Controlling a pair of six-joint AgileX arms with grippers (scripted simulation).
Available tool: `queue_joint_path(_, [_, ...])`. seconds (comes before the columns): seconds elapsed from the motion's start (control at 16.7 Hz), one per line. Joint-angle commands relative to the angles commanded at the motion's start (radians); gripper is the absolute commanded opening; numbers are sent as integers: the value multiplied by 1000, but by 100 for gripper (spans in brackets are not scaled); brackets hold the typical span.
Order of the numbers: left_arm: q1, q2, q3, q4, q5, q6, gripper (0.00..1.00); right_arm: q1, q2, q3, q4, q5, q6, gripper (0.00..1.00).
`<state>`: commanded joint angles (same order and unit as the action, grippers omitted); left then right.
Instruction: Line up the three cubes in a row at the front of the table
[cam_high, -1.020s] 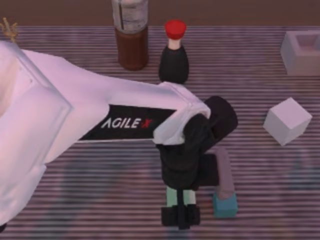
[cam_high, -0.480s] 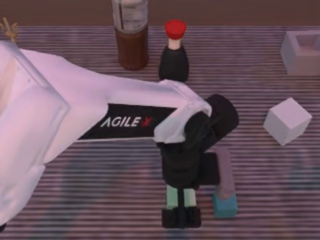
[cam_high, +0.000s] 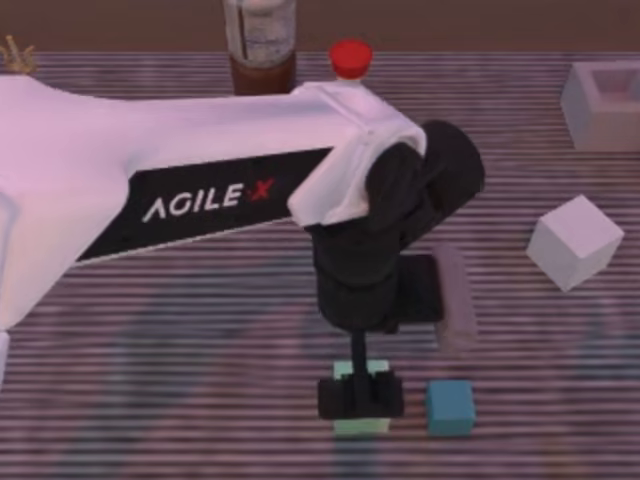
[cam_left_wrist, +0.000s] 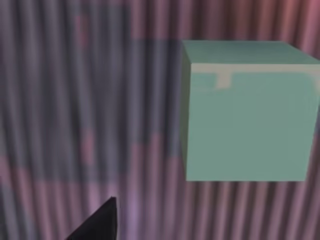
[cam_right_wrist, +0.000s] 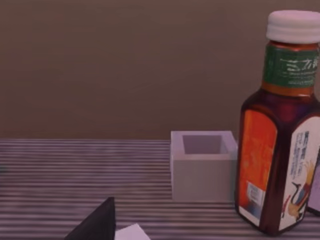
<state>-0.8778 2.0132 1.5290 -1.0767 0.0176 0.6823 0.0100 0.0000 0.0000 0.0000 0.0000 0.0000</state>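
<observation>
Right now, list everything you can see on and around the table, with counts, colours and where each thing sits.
mint-green cube: one, pale mint green, front of the table near the middle, under the left gripper.
teal-blue cube: one, teal blue, front, just right of the mint-green cube, a small gap between.
lilac-white cube: one, pale lilac white, right side, mid-depth.
hollow square block: one, pale lilac, far right corner.
brown bottle: one, brown with white label, far edge, left of centre.
red-capped bottle: one, red cap showing, far edge, mostly behind the arm.
table: one, purple-and-white striped.
left gripper: one, black, over the mint-green cube.
right arm: not seen in the top view.
</observation>
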Motion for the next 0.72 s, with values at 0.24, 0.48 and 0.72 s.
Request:
queue_joint_path(0.24, [-5, 4, -2, 2, 0, 0, 100, 0, 0, 0, 0, 0, 0, 100])
queue_joint_path(0.48, [45, -91, -86, 58, -7, -29, 100, 13, 103, 103, -68, -4, -23, 100])
queue_joint_path(0.72, [175, -347, -292, 192, -18, -114, 100, 34, 374, 352, -224, -4, -76, 100])
